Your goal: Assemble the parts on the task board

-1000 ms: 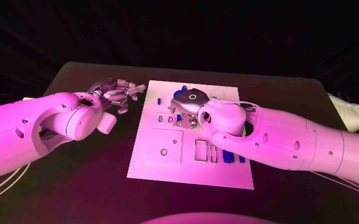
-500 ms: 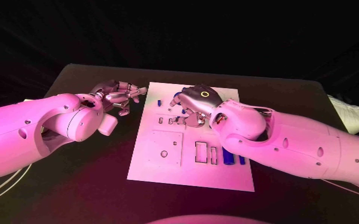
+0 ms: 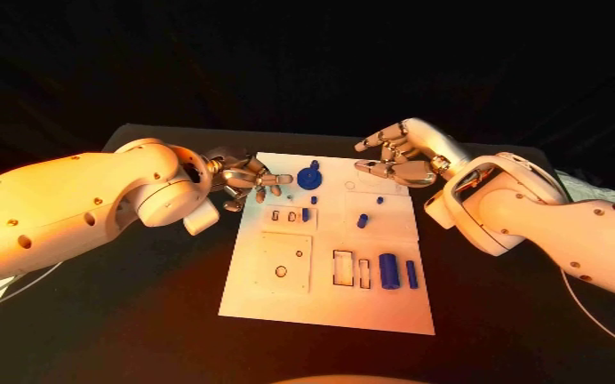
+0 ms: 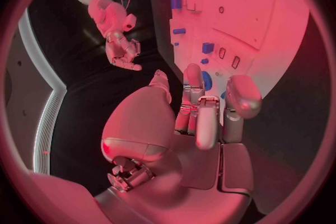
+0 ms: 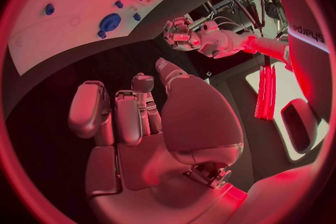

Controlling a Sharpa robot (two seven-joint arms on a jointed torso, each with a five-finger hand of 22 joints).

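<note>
While both hands hung free of the parts, the scene stood thus:
Task board: white task board lay flat in the middle of the black table.
Left hand: left hand was at the board's left edge, far end, fingers loosely curled and apart, nothing in them; released.
Right hand: right hand hovered past the board's far right corner, fingers spread, holding nothing.
Gear part: blue round gear-like part stood on the board's far end, just beside the left hand's fingertips, apparently not touched.
Other parts: small blue peg lay mid-board; blue cylinder and thinner blue bar lay at the near right, beside empty rectangular slots.
Step (judged): probably the left hand reaching for the gear part; not sure.
How to do it well: approach from above, pinch across the gear's rim, lift straight so it clears its seat.
Risk: curled fingers could nudge the small pieces near the left edge; keep the right hand well apart.
</note>
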